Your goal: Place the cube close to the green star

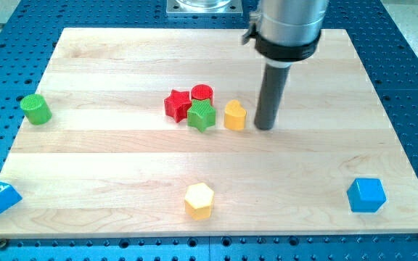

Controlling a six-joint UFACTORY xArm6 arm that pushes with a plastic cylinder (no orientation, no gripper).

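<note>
You are looking at a wide wooden board (122, 152) lying on a blue perforated table (412, 87), and over its upper right stands the rod (272, 90) hanging from its grey housing. There are no jaws on this arm to be spread or pressed together; it has only the rod, and it holds nothing. Of the blocks, the blue cube (366, 195) sits alone near the board's bottom right corner, well apart from everything else. The green star (202, 115) is at the middle of the board in a tight cluster, with the red star (177, 104) touching it on the view's left, the red cylinder (202, 93) just above it, and a yellow block (234, 115) just beside it on the view's right. A yellow hexagon (199, 200) rests near the bottom edge, a green cylinder (35, 109) at the far left, and a blue wedge-like block (0, 197) at the bottom left corner. My tip (265, 128) is just right of the yellow block and far from the cube, so you may judge the push not yet begun: this is the approach step. The next move calls for bringing my tip round to the cube's lower right side, then pushing it up and left, stopping near the star without scattering the cluster.
</note>
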